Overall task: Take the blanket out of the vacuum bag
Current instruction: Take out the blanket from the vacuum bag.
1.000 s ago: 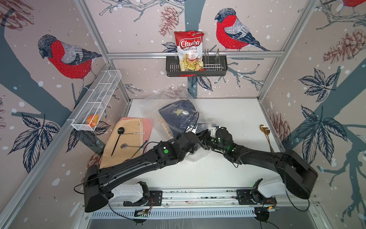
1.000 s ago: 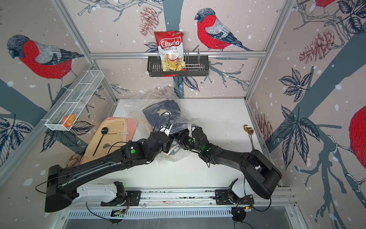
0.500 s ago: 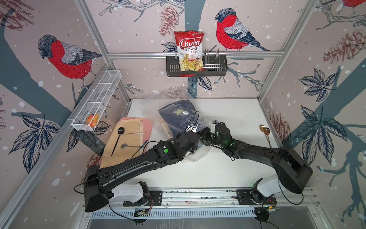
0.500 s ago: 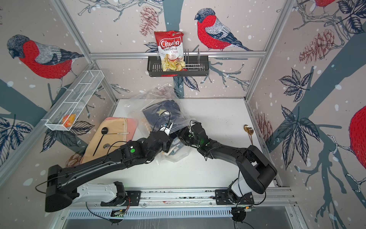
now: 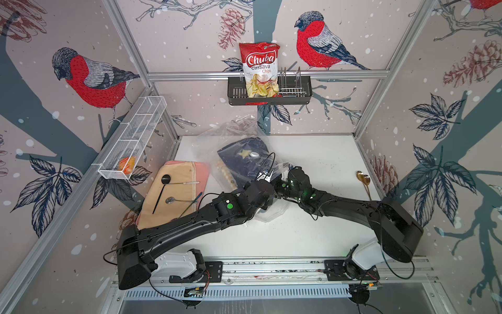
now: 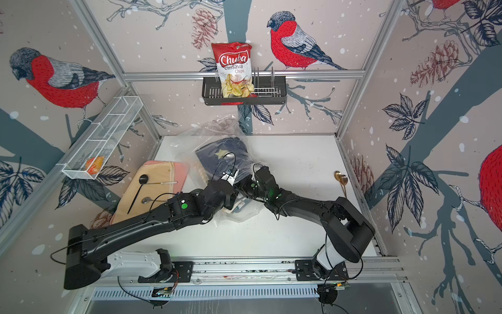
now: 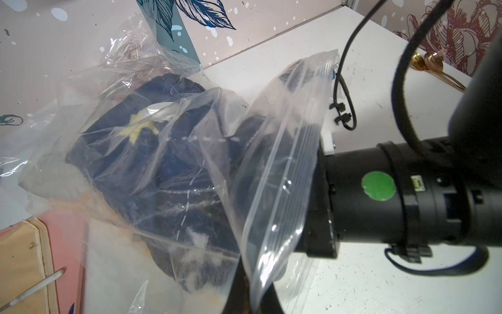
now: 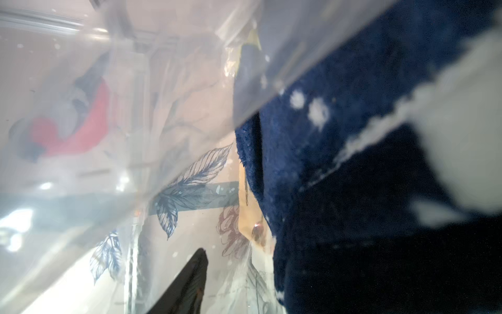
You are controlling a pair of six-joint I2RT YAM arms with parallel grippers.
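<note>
**Fig.: Both arms at the mouth of the bag**

Large clear crinkly plastic vacuum bag point(image 5: 217, 141) lies on white worktop point(image 5: 320, 160), left of centre toward the back wall. Long axis runs back-to-front; zip-seal mouth point(image 7: 293, 152) points toward the robot, round white valve cap point(image 7: 156, 108) faces up. Dark navy fleece blanket w/ yellow star point(image 5: 244, 160) sits inside, bunched.

Left claw point(image 7: 244, 293): closed, pinching the zip-seal edge at the near end of the bag. Right claw point(image 6: 245, 180): inserted through the mouth, blanket just beside it in the right wrist view; one dark fingertip point(image 8: 187, 282) visible, jaws about half open and closing, any grip on the fleece cannot be told.
</note>
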